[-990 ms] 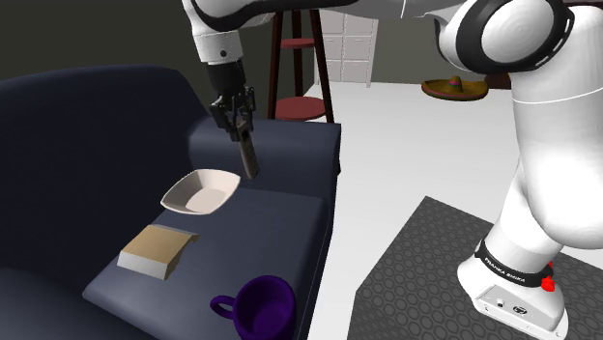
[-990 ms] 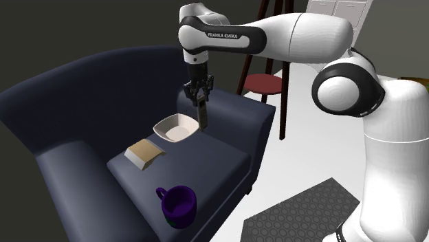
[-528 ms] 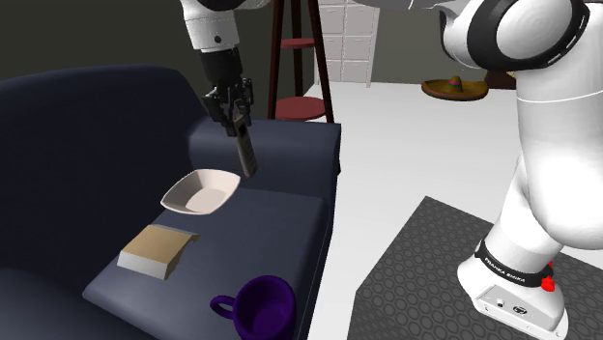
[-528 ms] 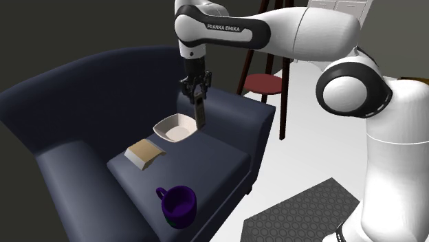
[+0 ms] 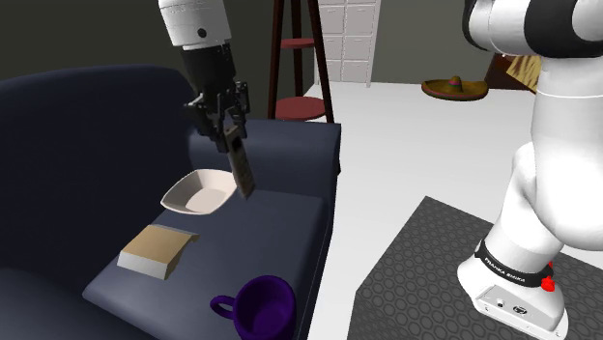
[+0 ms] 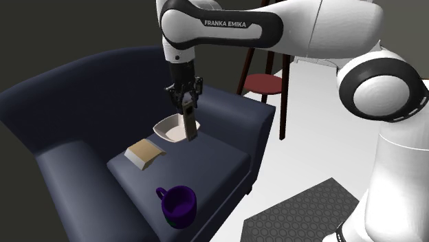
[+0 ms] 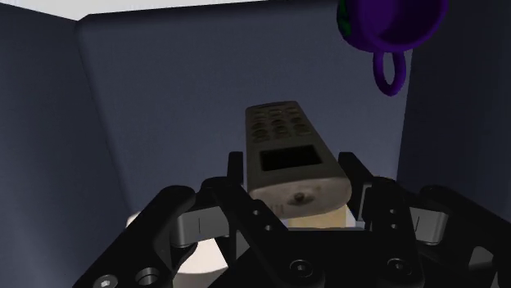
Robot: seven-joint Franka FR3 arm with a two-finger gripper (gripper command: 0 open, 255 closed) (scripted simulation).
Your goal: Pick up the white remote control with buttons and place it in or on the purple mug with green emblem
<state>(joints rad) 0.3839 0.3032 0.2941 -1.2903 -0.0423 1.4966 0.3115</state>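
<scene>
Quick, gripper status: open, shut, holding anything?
Gripper: shut on the remote, which it holds in the air above the sofa.

Navy sofa: bowl, box, purple mug

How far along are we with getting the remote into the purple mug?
Done: the gripper is shut on the remote, which hangs in the air above the sofa seat, near the white bowl. In hand: the carry. Left: bring it over the purple mug at the seat's front edge, which looks empty, and release.
</scene>
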